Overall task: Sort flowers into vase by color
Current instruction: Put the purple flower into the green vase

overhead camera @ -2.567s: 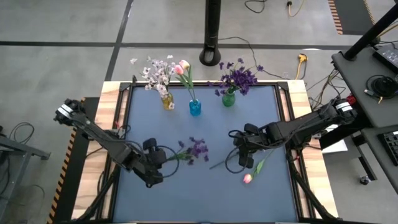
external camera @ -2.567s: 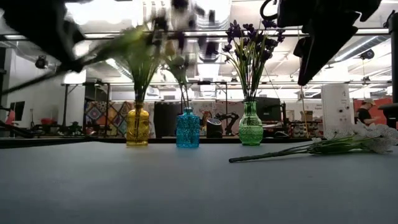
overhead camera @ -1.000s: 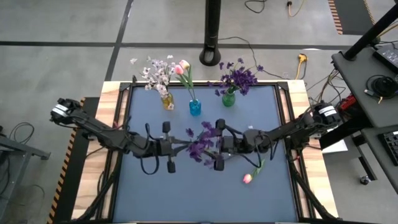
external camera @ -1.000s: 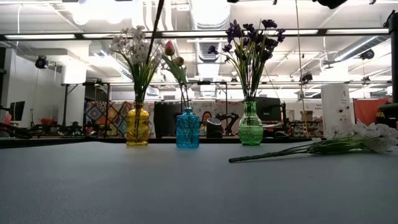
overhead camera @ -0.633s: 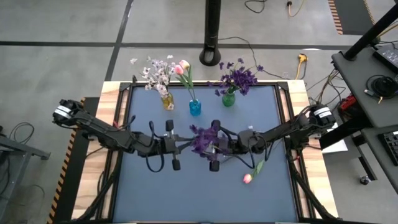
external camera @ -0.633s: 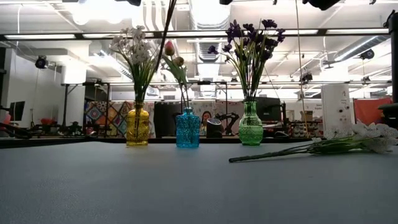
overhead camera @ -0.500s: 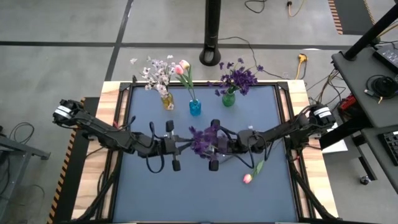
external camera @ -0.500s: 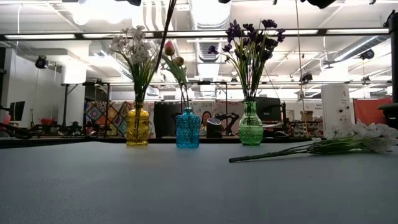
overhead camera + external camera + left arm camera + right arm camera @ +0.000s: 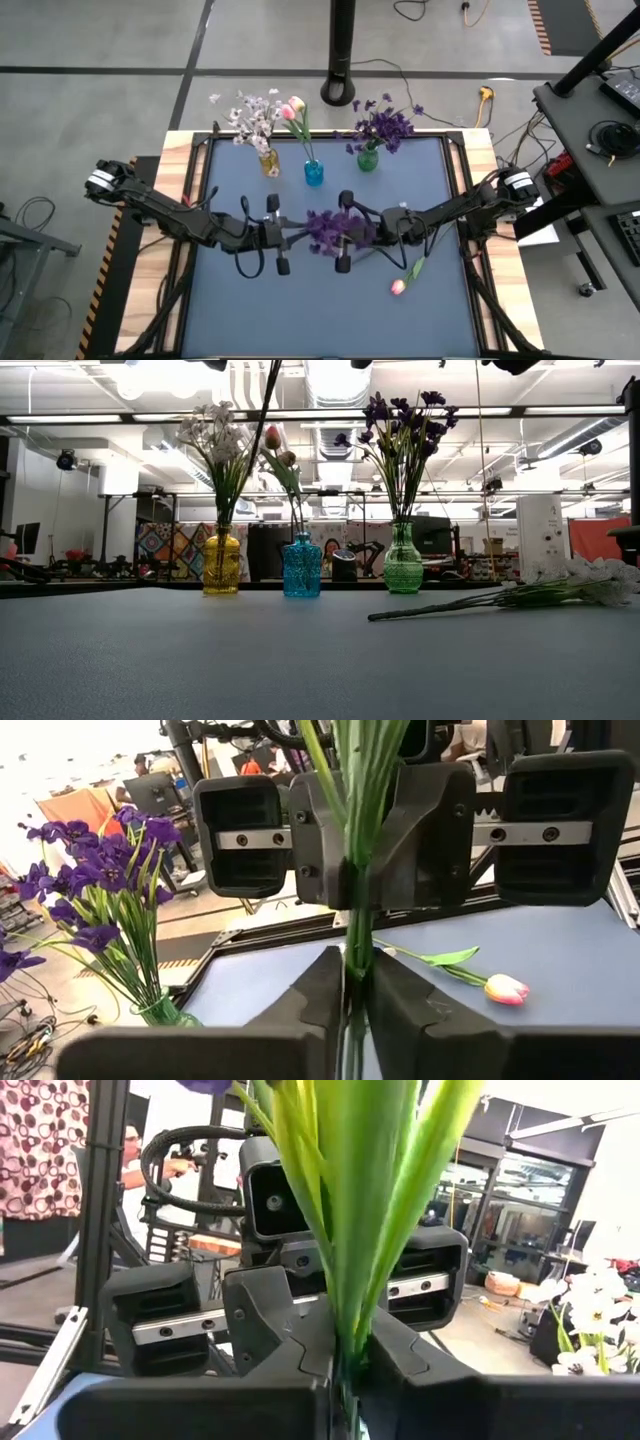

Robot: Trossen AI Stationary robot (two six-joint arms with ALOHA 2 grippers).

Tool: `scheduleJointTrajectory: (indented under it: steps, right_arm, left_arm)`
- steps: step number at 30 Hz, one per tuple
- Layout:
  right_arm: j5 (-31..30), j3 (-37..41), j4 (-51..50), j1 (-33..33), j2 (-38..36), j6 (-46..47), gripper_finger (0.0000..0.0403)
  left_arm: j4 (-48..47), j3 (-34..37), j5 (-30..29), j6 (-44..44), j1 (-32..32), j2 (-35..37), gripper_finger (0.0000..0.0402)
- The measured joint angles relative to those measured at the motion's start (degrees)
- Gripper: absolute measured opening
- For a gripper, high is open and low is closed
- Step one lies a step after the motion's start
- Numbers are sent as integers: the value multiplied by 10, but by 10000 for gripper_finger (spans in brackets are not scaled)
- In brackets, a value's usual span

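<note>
both hands meet above the middle of the tabletop (image 9: 230, 310), facing each other, each closed on the green stem of one purple flower (image 9: 330, 228) held up in the air between them. the left hand (image 9: 285, 235) pinches the stem from the left side, its fingers (image 9: 320, 990) pressed together around it; the right hand (image 9: 350, 232) clamps the same stem from the right, with the bloom spreading just over it. along the far edge stand three vases: a yellow vase (image 9: 269, 163) with white-lavender sprigs, a blue vase (image 9: 314, 173) with pink tulips, and a green vase (image 9: 368, 159) with purple blooms. a pink tulip (image 9: 401, 283) lies flat on the tabletop near the right arm, bud toward the near edge. in the low view a white-blossom stem (image 9: 520, 595) lies on the right.
</note>
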State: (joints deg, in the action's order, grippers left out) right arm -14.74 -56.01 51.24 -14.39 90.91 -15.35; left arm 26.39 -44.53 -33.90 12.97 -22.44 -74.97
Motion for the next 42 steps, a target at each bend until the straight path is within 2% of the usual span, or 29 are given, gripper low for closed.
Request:
scheduleJointTrajectory:
  steps: [4,7,9,12,17,21,25,29,33,38,42]
  right_arm:
    - [1,0,-1,-1,0,4,22]
    - [-10,0,-22,0,-9,3,22]
    - [-36,0,-54,0,-26,3,22]
    - [-97,0,-139,0,-65,4,22]
    - [-197,0,-337,15,-147,52,22]
    - [-213,0,-481,54,-215,122,22]
    - [-214,1,-558,105,-262,167,22]
    - [-214,5,-579,139,-293,171,22]
    - [-214,20,-576,146,-309,164,22]
    - [-221,45,-487,149,-312,119,22]
    - [-233,68,-388,166,-308,68,22]
  left_arm:
    - [-25,0,-11,-13,-1,11,94]
    - [-62,0,-58,-21,-6,23,142]
    - [-113,0,-85,-28,-11,38,168]
    - [-217,-7,-92,-79,-17,65,195]
    - [-419,-32,-91,-204,-19,111,207]
    - [-557,-54,-91,-292,-19,136,208]
    - [-597,-54,-91,-333,-19,150,208]
    - [-605,-54,-91,-334,-19,151,208]
    - [-610,-54,-91,-331,-19,151,208]
    - [-613,-53,-93,-323,-18,151,208]
    - [-613,-53,-117,-318,-18,151,208]
